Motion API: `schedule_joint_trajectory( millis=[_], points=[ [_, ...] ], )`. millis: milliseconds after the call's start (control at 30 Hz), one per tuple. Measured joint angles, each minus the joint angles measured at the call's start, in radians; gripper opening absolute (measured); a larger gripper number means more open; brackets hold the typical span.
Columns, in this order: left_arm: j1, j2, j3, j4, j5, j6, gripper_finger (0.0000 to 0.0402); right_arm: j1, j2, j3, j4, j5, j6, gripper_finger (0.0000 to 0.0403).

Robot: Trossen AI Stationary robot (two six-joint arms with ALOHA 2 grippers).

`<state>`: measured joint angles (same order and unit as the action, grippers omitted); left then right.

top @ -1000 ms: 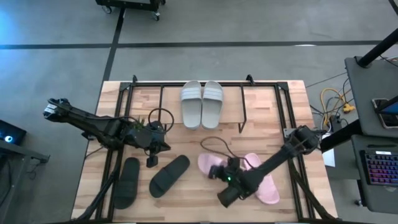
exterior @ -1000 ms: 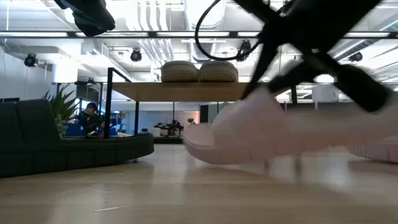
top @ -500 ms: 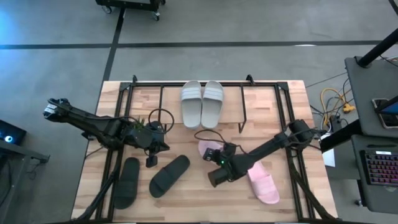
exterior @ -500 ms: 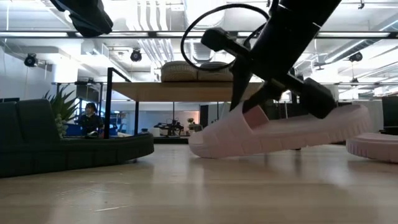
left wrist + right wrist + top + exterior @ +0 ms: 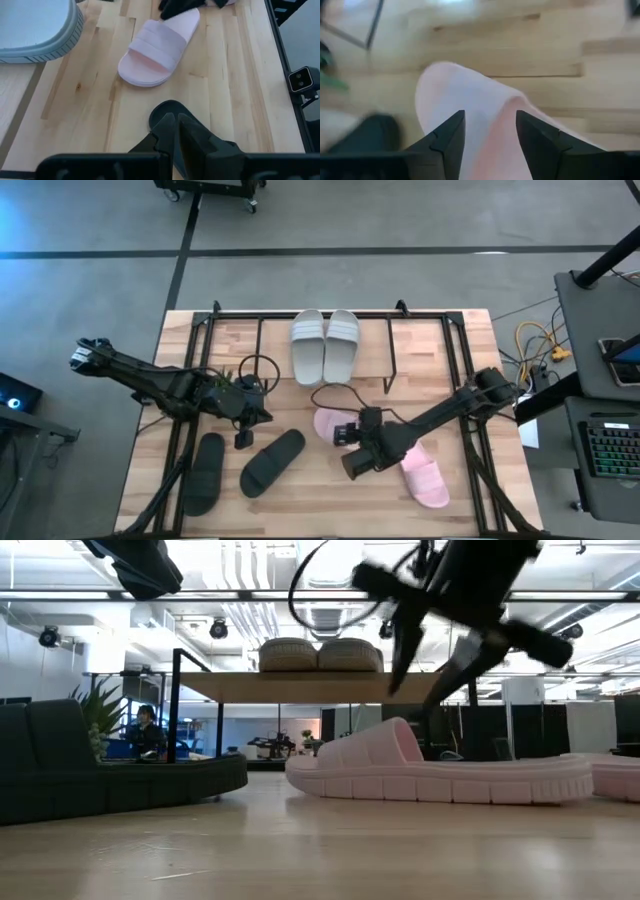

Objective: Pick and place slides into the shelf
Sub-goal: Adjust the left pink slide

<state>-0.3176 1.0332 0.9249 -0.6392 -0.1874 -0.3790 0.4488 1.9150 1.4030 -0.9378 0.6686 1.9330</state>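
One pink slide [image 5: 328, 422] lies flat on its sole on the table in front of the shelf [image 5: 300, 687]. My right gripper [image 5: 490, 135] hangs open just above its strap [image 5: 395, 735], one finger to either side, touching nothing. The second pink slide [image 5: 425, 476] lies near the right edge. Two pale grey-green slides [image 5: 325, 345] rest on the shelf's top board. Two black slides [image 5: 272, 462] [image 5: 204, 472] lie at the near left. My left gripper [image 5: 172, 131] hovers shut above the black pair.
A black metal frame [image 5: 190, 345] runs round the table, with bars along the far edge and both sides. Bare wood lies between the black slides and the pink ones. A looped cable [image 5: 258, 367] hangs by the left arm.
My right gripper has carried the pink slide toward the table's far left and toward the shelf, and set it down from a tilted, lifted pose to flat on its sole. It has then opened, let go and risen a little.
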Motion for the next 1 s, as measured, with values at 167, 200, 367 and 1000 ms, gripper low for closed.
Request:
schedule_joint_trajectory(
  millis=[167,200,367,1000],
  points=[
    [0.000,0.000,0.000,0.000,-0.001,0.000,0.0008,-0.002,-0.028,0.033,-0.221,-0.181,-0.202,0.0149],
    [0.000,0.000,0.000,0.001,-0.001,0.000,0.0008,-0.003,-0.027,0.033,-0.247,-0.214,-0.230,0.0139],
    [0.000,0.000,-0.001,0.002,-0.001,-0.001,0.0008,-0.008,-0.027,0.008,-0.245,-0.286,-0.273,0.0062],
    [0.000,0.000,-0.002,0.002,-0.001,-0.004,0.0008,-0.026,-0.025,-0.127,-0.075,-0.401,-0.249,0.0012]
  ],
)
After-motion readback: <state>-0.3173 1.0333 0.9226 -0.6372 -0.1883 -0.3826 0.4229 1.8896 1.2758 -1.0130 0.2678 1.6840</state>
